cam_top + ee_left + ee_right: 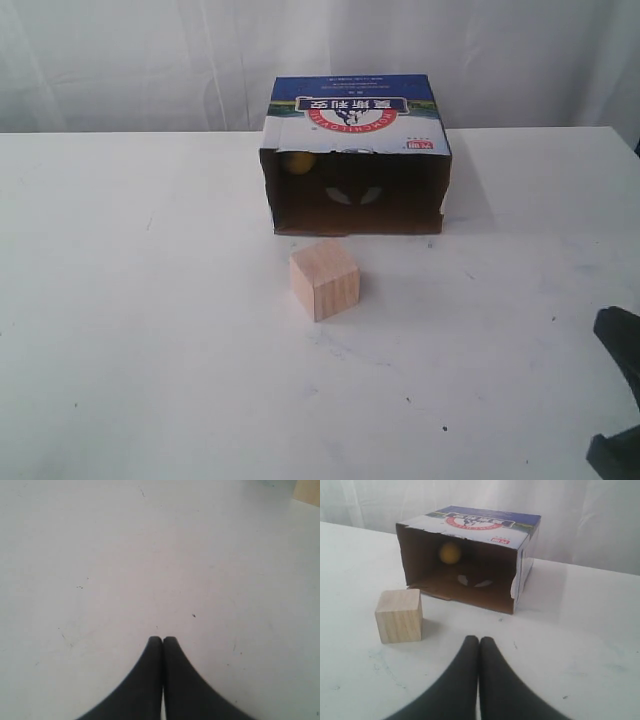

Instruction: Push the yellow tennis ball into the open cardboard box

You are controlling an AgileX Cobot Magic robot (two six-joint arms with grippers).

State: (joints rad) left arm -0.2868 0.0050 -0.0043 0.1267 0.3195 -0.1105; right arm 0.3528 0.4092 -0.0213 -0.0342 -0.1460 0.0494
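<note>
The open cardboard box (355, 120) lies on its side at the back of the white table, its dark mouth facing the front; its blue-and-white printed top also shows in the right wrist view (485, 522). The yellow tennis ball (297, 163) sits inside, deep in the left part of the box (449, 552). My right gripper (479, 639) is shut and empty, high over the table, well in front of the box mouth. My left gripper (162, 639) is shut and empty over bare table. Only a dark part of the right arm (622, 350) shows in the exterior view.
A pale wooden cube (324, 278) stands on the table in front of the box mouth, apart from it, to the left of my right gripper's line (400, 615). White curtains hang behind the table. A corner of the cube (306, 491) shows in the left wrist view.
</note>
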